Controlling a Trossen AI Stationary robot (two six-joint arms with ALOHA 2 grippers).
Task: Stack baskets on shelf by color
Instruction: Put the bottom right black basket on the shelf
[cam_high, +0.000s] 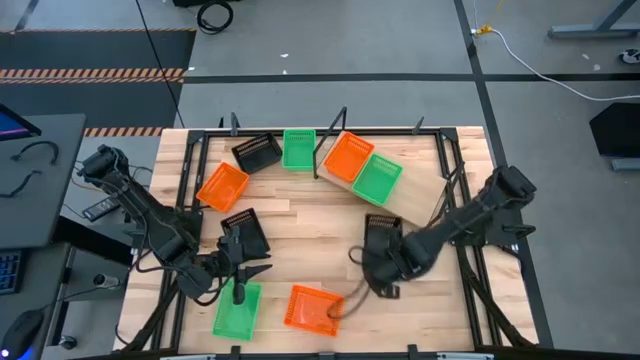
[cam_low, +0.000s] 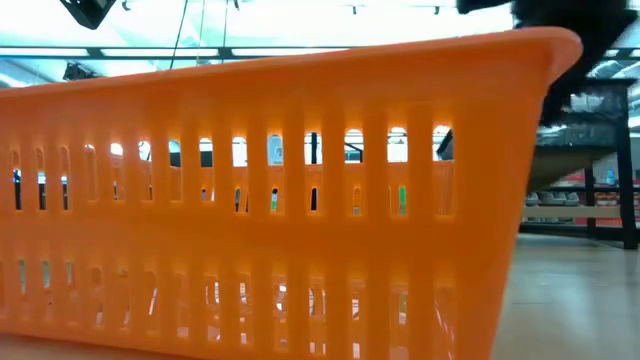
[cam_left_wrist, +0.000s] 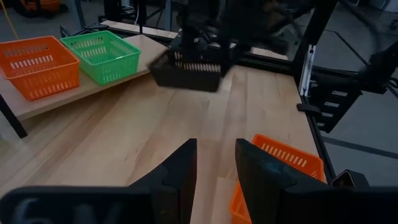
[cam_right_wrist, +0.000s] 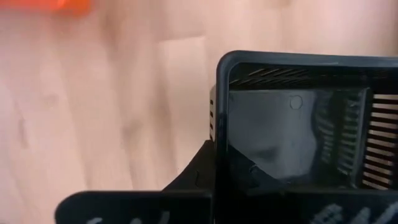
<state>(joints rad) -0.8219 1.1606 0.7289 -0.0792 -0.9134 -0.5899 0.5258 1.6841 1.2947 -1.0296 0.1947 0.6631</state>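
The pale shelf (cam_high: 420, 200) lies slanted at the far right, with an orange basket (cam_high: 348, 157) and a green basket (cam_high: 378, 177) on it side by side. My right gripper (cam_high: 385, 248) is shut on a black basket (cam_high: 383, 226) at mid-table. My left gripper (cam_high: 256, 270) is open and hovers above the tabletop between a black basket (cam_high: 245, 232) and a green basket (cam_high: 237, 310). An orange basket (cam_high: 312, 308) sits at the near edge and fills the low view (cam_low: 280, 200). A black (cam_high: 257, 152), a green (cam_high: 298, 149) and an orange basket (cam_high: 222, 186) rest far left. My right gripper holds the black basket by the rim of one side wall close to a corner (cam_right_wrist: 219, 124). One finger (cam_right_wrist: 199, 177) is outside the wall; the other is hidden by the basket, seemingly inside. It comes from above. In the left wrist view the basket (cam_left_wrist: 186, 68) looks raised off the tabletop.
The plank tabletop (cam_high: 300, 250) has bare wood in the middle between both arms. A black frame (cam_high: 455, 170) runs round the table edges and stands close to the shelf's right end. Cables trail beside the right arm near the orange basket.
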